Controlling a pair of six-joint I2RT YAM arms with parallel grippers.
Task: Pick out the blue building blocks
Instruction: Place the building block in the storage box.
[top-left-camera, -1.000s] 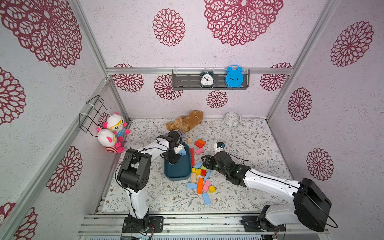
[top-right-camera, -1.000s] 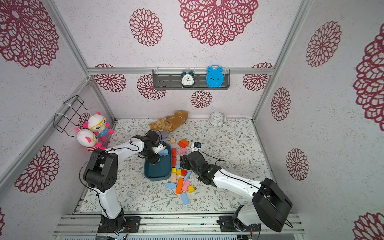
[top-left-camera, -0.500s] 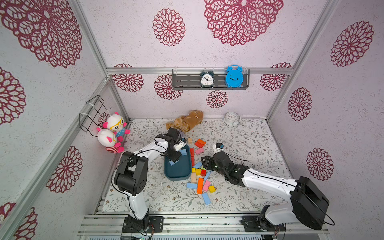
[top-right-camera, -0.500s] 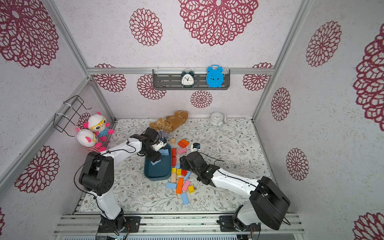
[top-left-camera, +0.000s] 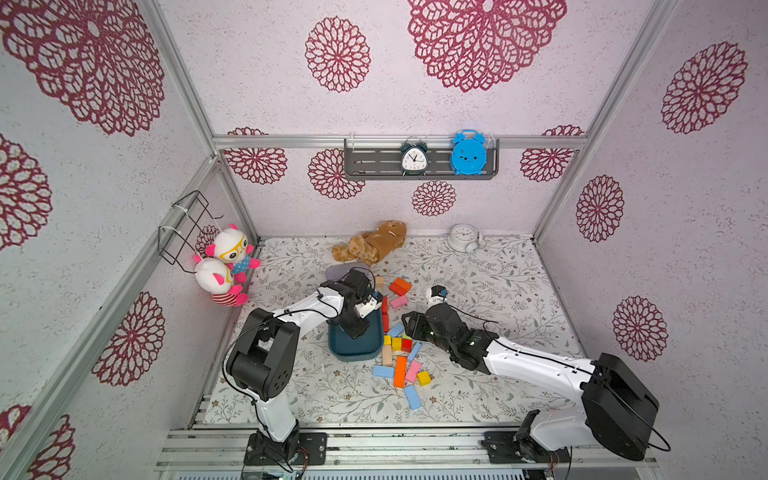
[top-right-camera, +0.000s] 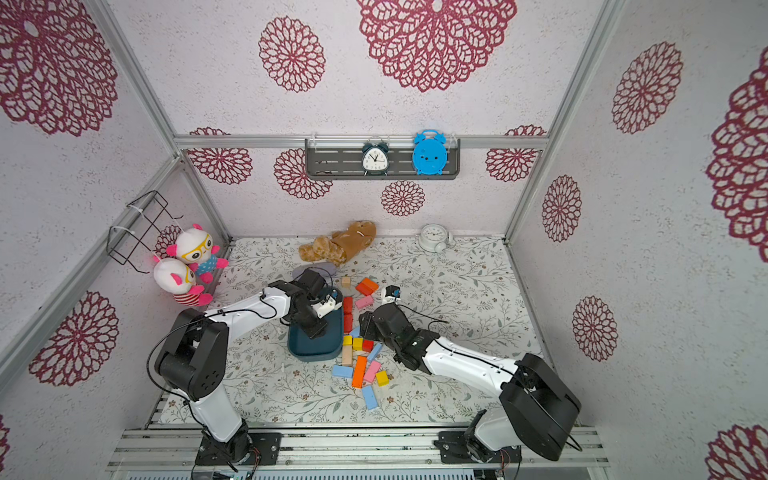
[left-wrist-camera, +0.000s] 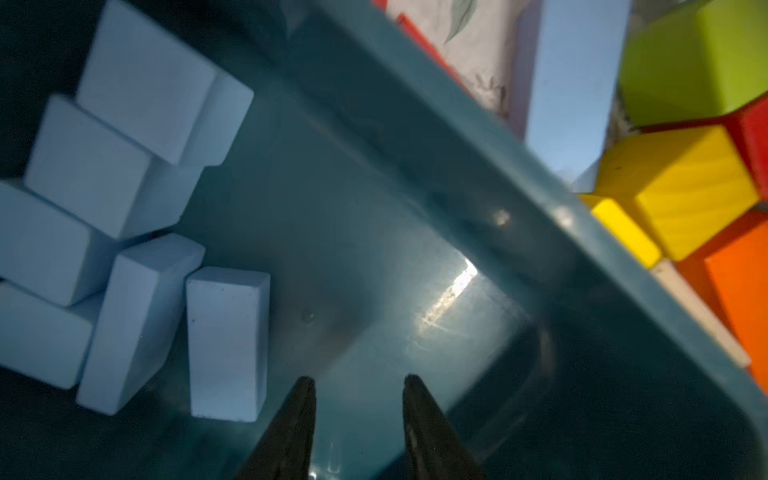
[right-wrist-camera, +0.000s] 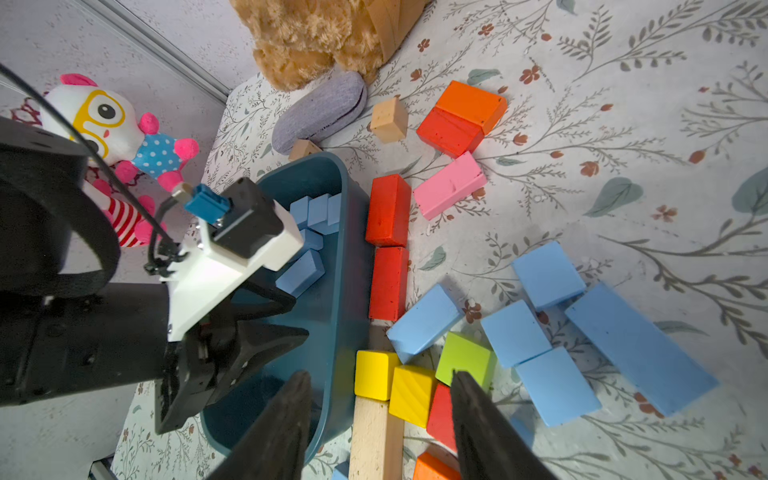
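Blue blocks (left-wrist-camera: 104, 166) sat piled in the teal tray (left-wrist-camera: 415, 137); we saw left gripper (left-wrist-camera: 359, 378) and right gripper (right-wrist-camera: 380, 374) both parted, holding nothing.

I work inside a booth of pale walls (top-left-camera: 266, 83) printed with large crimson flower medallions, joined by silver metal rails (top-left-camera: 291, 142). A grey shelf (top-left-camera: 374, 163) on the back wall holds a dark alarm clock (top-left-camera: 414, 158) and a blue clock (top-left-camera: 468, 153); a black wire basket (top-left-camera: 185, 227) hangs on the wall to my left. The floor (top-left-camera: 503, 299) is white with a leafy print.
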